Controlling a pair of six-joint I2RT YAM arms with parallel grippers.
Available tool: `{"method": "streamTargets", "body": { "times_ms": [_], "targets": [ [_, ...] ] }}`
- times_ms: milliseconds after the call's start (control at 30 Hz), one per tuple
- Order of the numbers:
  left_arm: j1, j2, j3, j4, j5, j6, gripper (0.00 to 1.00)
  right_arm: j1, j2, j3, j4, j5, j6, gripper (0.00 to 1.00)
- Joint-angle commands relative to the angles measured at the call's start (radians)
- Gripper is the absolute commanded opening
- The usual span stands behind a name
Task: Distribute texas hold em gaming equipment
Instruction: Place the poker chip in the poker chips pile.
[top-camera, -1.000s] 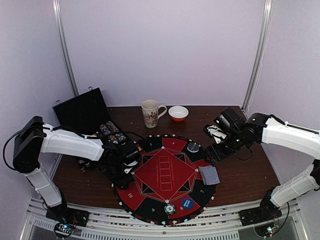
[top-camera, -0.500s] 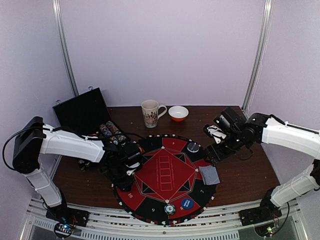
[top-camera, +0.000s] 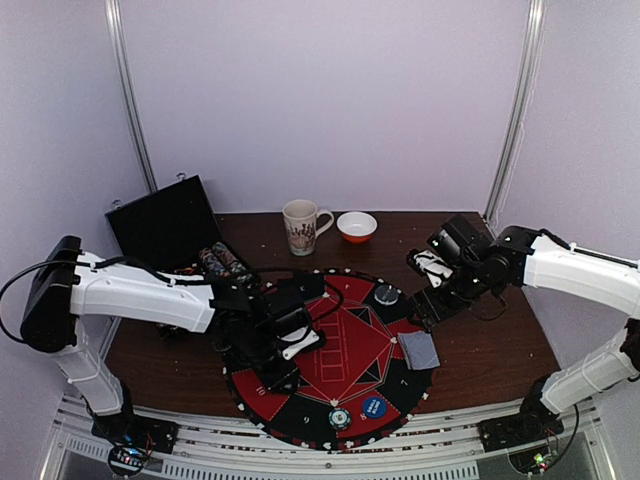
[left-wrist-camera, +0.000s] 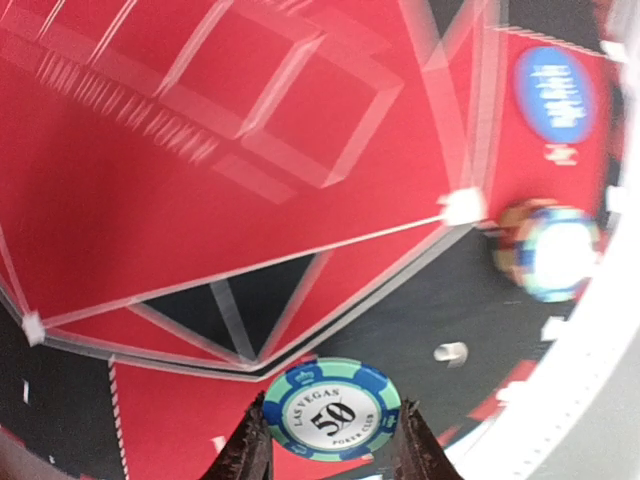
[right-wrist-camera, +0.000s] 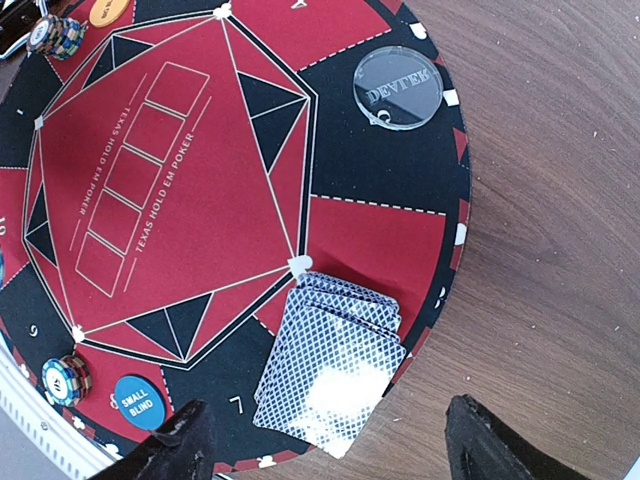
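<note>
Matt felt mat (right-wrist-camera: 150, 200), wood-grain table (right-wrist-camera: 560, 200), glossy plastic poker chip (left-wrist-camera: 332, 408), clear plastic disc (right-wrist-camera: 397, 88)

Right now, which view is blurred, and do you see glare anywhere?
Left wrist view: the mat is smeared by motion blur; only the chip between the fingers is sharp. Right wrist view: sharp, with a white glare patch on the cards. Top view: even light, slightly soft.

The brown wooden table (top-camera: 490, 360) carries a round red-and-black felt mat (top-camera: 350, 345) near its front edge, an open black case (top-camera: 165, 225) at the back left, and a mug (top-camera: 300, 226) beside a small bowl (top-camera: 357, 226).
</note>
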Motion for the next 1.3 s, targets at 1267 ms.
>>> {"method": "streamTargets", "body": {
  "times_ms": [1267],
  "targets": [
    [-0.228, 0.369, 0.478, -0.201, 0.017, 0.325, 0.30, -0.007, -0.095, -0.054, 0.032, 0.024, 0.012, 0.82]
  ]
}}
